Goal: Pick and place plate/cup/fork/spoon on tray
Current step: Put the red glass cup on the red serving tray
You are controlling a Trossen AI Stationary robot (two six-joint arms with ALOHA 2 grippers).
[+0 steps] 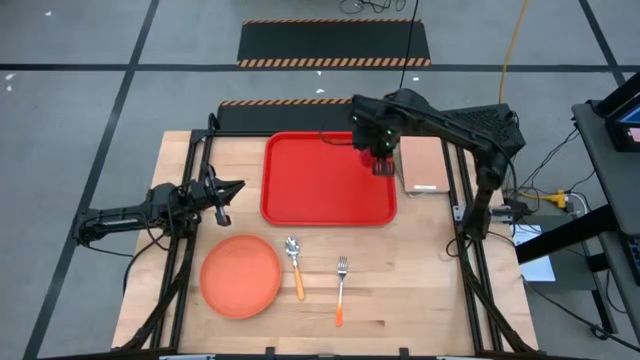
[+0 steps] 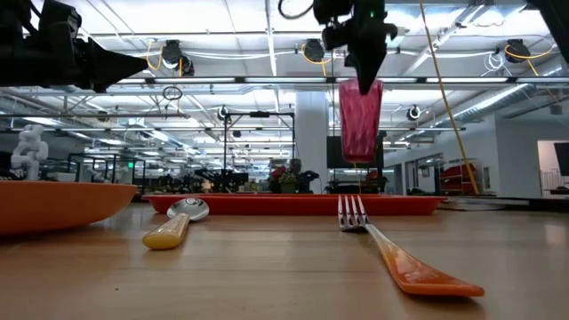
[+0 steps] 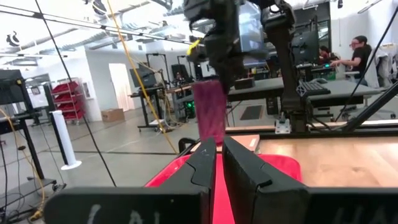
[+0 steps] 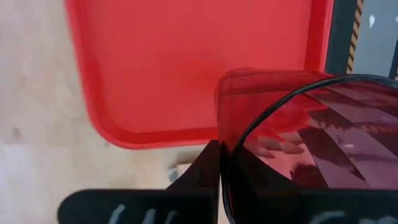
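Red cup (image 2: 360, 120) hangs gripped in right end effector (image 2: 363, 78) above tray (image 1: 300, 195).

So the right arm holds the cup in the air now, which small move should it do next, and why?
Probably lower it straight down. The right gripper holds the cup by its rim, hanging well above the tray near its right edge, so it should descend before letting go.

grey floor (image 1: 80, 110) with dark seams and a hazard-striped black mat (image 1: 335, 42); beyond, an open workshop with ceiling strip lights (image 2: 222, 36), a white column (image 2: 311, 133), red shelving (image 3: 67, 93).
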